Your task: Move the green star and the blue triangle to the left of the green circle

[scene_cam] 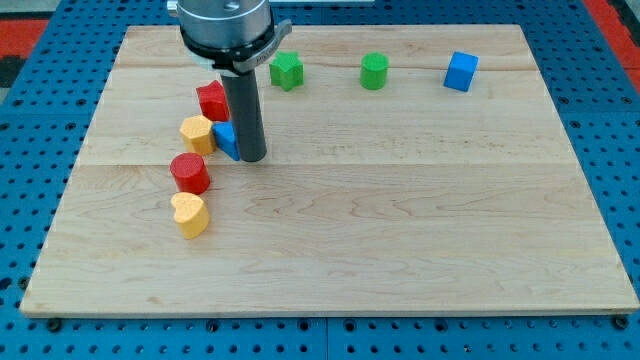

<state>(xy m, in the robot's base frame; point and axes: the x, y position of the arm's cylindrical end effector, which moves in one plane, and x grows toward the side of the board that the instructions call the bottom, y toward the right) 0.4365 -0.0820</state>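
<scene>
The green star (287, 70) lies near the view's top, left of the green circle (374, 71), with a gap between them. The blue triangle (226, 140) lies lower at the view's left, partly hidden behind my rod. My tip (251, 158) rests on the board, touching the blue triangle's right side. The triangle sits between a red block (212, 101) above it and a yellow block (197, 133) on its left.
A blue cube (461, 71) lies at the top right. A red cylinder (190, 173) and a yellow heart-shaped block (189, 214) lie below the yellow block at the left. The wooden board (400, 230) ends in a blue pegboard surround.
</scene>
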